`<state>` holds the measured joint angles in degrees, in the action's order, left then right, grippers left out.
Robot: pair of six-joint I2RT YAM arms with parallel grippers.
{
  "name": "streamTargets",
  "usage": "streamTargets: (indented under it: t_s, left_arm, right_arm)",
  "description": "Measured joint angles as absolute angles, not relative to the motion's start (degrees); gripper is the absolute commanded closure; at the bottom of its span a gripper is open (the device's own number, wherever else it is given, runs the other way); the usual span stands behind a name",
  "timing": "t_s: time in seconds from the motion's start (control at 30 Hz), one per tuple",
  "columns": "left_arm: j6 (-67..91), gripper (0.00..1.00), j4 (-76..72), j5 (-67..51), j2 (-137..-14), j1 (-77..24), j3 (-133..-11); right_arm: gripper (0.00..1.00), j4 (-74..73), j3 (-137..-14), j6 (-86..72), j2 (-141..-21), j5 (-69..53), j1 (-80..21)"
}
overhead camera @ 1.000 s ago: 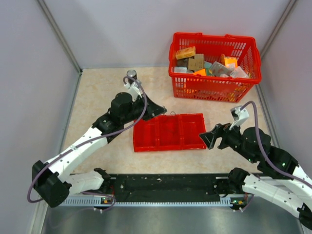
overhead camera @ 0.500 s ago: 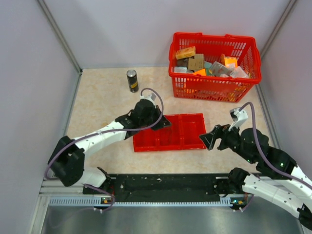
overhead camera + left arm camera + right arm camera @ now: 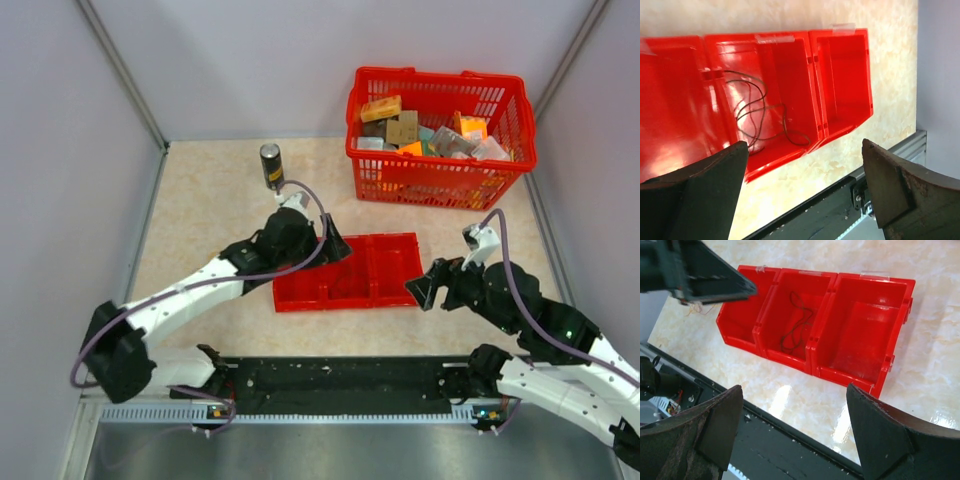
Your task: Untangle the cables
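The cables (image 3: 756,111) are thin, dark-looking wire loops tangled together in the middle compartment of a red three-part tray (image 3: 840,65). The right wrist view shows the same cables (image 3: 797,322) in the tray (image 3: 865,325). A faint yellowish strand (image 3: 699,310) seems to lie on the table off the tray's left end. My left gripper (image 3: 331,244) hangs open above the tray's (image 3: 392,266) left part, and between its fingers I see part of the tray and the table. My right gripper (image 3: 424,291) stands open at the tray's near right corner, holding nothing.
A red basket (image 3: 440,170) full of small boxes stands at the back right. A dark can (image 3: 271,165) stands upright behind the left arm. A black strip (image 3: 340,380) runs along the near table edge, and grey walls close in both sides.
My left arm has come down above the tray's left part, and its jaws have opened. The right gripper has drifted slightly down.
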<state>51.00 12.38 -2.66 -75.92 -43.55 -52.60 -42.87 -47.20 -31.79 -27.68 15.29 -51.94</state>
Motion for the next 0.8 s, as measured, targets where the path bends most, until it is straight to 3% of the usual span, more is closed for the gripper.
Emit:
streamTargets:
  t_s: [0.2, 0.33, 0.47, 0.57, 0.7, 0.8]
  left_arm:
    - [47.4, 0.02, 23.3, 8.6, -56.6, -40.7, -51.9]
    - [45.0, 0.03, 31.4, 12.0, -48.1, -26.2, -47.6]
    - [44.6, 0.10, 37.5, 12.5, -48.1, -9.7, -42.9]
    - [45.9, 0.21, 40.0, 11.3, -51.6, -5.3, -41.1]
    - [49.1, 0.61, 39.0, 9.0, -57.6, -1.6, -40.9]
    - [51.5, 0.62, 37.1, 8.1, -62.7, 1.6, -40.9]
  right_arm:
    - [0.17, -42.9, -47.2, -32.1, -27.8, 14.3, -51.9]
    - [0.17, -42.6, -47.2, -32.0, -29.6, 13.7, -51.9]
    - [0.17, -41.2, -46.9, -32.2, -33.2, 11.3, -51.9]
    - [0.17, -40.3, -45.6, -32.6, -34.3, 8.9, -51.9]
    - [0.17, -40.3, -44.6, -33.3, -35.0, 6.8, -51.9]
    - [0.17, -40.2, -44.5, -34.0, -34.8, 6.1, -51.9]
